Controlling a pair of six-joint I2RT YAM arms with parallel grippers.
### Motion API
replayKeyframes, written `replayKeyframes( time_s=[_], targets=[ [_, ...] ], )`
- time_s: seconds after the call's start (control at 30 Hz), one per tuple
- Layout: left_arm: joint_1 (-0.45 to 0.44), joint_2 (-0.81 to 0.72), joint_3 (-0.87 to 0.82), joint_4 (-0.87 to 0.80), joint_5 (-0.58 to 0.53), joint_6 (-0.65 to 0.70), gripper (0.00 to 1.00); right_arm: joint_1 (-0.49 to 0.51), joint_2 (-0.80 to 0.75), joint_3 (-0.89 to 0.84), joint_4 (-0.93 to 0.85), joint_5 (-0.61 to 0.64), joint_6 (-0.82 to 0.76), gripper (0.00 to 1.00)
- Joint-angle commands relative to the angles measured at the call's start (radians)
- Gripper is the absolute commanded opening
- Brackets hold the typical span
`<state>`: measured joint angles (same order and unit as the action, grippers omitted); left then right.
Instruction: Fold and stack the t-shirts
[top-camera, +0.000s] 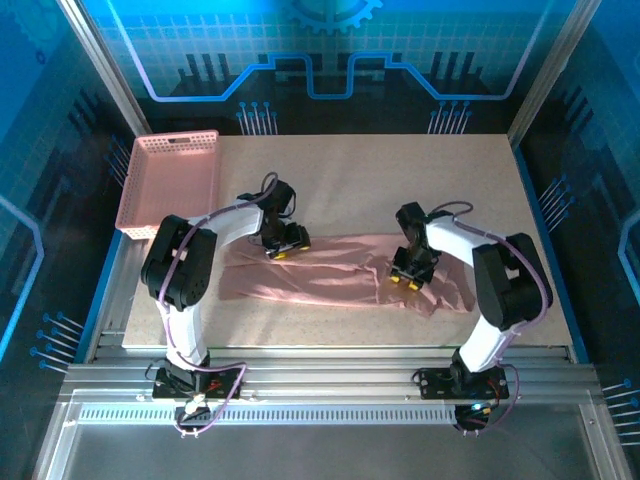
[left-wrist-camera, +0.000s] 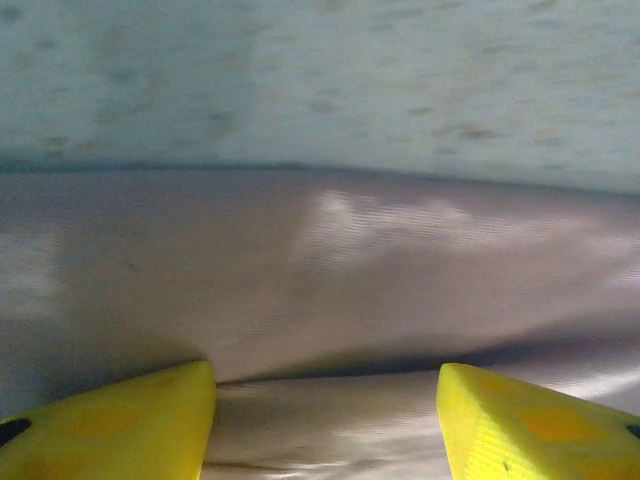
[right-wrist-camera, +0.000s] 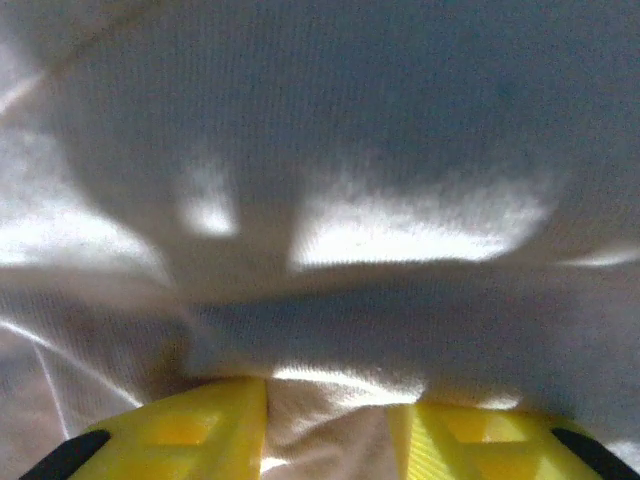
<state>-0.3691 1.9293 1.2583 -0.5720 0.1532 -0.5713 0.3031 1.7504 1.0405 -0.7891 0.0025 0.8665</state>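
Left fingers (left-wrist-camera: 110, 425): two yellow tips, set wide, low over pink cloth that lies flat across the gap. Right fingers (right-wrist-camera: 180, 435): two tips, narrower gap with a pucker of cloth in it; pinched or loose, cannot tell. One t-shirt (top-camera: 330, 275), dusty pink, rumpled in a long band across the near middle of the table (top-camera: 400, 180). One pink lattice basket (top-camera: 170, 180) at the far left corner, apart from the shirt.
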Motion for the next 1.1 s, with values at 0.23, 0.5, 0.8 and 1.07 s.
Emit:
replayKeyframes(
  time_s=[0.23, 0.5, 0.8, 1.07],
  targets=[
    [0.001, -0.09, -0.191, -0.096, -0.217, 0.004, 0.61, 0.014, 0.408, 0.575, -0.123, 0.19, 0.031, 0.49],
    [-0.002, -0.179, -0.265, -0.073, 0.013, -0.11, 0.64, 0.046, 0.975, 1.516, -0.285, -0.046, -0.073, 0.53],
    [-0.007, -0.252, -0.389, -0.02, 0.153, -0.147, 0.67, 0.148, 0.835, 1.457, -0.072, -0.097, -0.185, 0.78],
    [-0.05, -0.117, -0.388, 0.204, 0.297, -0.231, 0.66, 0.203, 0.394, 0.911, -0.035, 0.064, -0.211, 0.86]
  ],
)
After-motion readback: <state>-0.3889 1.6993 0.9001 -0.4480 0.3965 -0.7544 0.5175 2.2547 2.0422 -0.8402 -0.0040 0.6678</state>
